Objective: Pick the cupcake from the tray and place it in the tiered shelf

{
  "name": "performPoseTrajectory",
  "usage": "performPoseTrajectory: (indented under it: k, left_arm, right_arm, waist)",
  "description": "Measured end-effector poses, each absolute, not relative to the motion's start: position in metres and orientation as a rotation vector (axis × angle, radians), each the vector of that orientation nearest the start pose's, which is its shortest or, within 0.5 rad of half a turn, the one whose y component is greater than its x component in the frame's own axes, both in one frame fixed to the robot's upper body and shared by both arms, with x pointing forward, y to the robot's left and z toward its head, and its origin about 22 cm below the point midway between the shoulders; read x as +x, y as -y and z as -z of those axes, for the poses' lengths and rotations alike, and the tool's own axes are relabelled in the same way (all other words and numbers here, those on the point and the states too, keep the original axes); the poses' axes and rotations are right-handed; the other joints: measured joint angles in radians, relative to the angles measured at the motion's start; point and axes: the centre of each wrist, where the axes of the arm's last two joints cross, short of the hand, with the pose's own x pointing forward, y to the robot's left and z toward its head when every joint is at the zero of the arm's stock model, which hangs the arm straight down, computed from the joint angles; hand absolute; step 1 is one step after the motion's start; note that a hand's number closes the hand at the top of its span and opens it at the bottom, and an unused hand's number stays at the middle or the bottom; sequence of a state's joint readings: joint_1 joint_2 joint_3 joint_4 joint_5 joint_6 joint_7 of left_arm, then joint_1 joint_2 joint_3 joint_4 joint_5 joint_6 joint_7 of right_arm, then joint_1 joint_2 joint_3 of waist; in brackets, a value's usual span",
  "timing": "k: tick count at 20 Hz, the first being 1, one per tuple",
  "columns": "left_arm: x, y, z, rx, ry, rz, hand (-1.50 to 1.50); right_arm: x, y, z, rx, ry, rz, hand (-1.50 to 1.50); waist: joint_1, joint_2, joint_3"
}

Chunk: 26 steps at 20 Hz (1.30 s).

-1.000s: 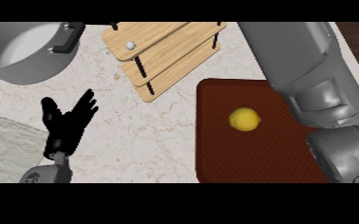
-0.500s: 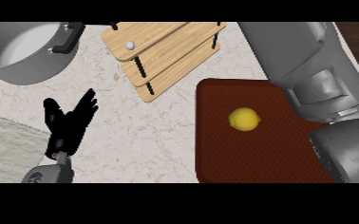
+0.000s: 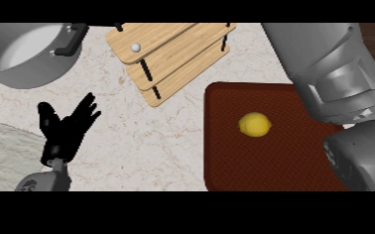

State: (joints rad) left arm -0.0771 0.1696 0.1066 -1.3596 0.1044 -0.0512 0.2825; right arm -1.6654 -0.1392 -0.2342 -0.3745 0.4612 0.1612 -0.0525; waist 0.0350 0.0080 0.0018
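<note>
Pale marbled stone counter top (image 3: 147, 144), beige with fine brown veining. Directly on it: a dark red-brown rectangular tray with rounded corners (image 3: 285, 163) at right; a light wooden tiered shelf on thin black posts (image 3: 172, 54) at top centre, set at a slant, apart from the tray; a grey metal pot with a black handle (image 3: 33, 54) at top left, cut by the view's edge. A paler grey patch (image 3: 15, 151) shows at the left edge; what it is cannot be told.
</note>
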Motion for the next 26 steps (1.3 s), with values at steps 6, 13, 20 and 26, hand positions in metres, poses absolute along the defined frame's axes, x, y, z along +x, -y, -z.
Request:
performPoseTrajectory:
  k: [6, 13, 20, 26]
  left_arm:
    - [0.256, -0.287, 0.016, 0.072, 1.159, -0.01, 0.0]
    - [0.258, -0.286, 0.016, 0.082, 1.154, -0.002, 0.0]
    - [0.258, -0.282, 0.014, 0.072, 1.153, -0.006, 0.0]
    - [0.26, -0.283, 0.014, 0.071, 1.166, 0.003, 0.0]
  right_arm:
    - [0.463, 0.072, -0.332, 0.018, 1.887, -0.686, -1.5]
    - [0.467, 0.096, -0.347, 0.099, 1.877, -0.427, -1.5]
    - [0.472, 0.161, -0.363, -0.046, 1.875, -0.188, -1.5]
    - [0.472, 0.228, -0.362, -0.058, 1.836, -0.025, -1.5]
  waist:
    - [0.004, 0.001, -0.001]
    - [0.006, 0.005, 0.0]
    - [0.009, 0.008, -0.001]
    - [0.017, 0.015, 0.0]
